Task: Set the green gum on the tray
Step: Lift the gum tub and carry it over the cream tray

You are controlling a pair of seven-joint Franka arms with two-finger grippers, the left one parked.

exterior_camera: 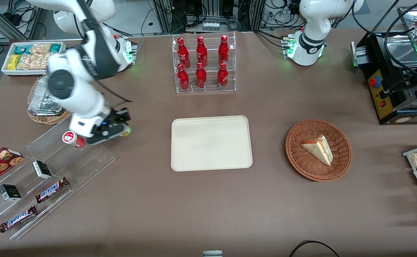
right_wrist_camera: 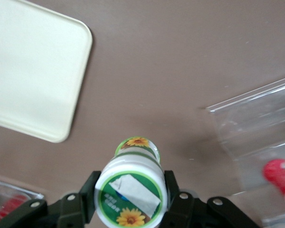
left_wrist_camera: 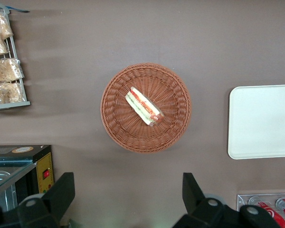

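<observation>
So the gripper [right_wrist_camera: 129, 202] has its fingers clamped on the green gum [right_wrist_camera: 130, 190], holding it up off the table beside the clear rack [exterior_camera: 51, 167], next to the red bottle [exterior_camera: 73, 139], well apart from the tray [exterior_camera: 211, 142]

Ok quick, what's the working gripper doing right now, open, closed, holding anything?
Gripper: closed on the green gum, held above the table beside the clear display rack, not yet over the tray.
</observation>
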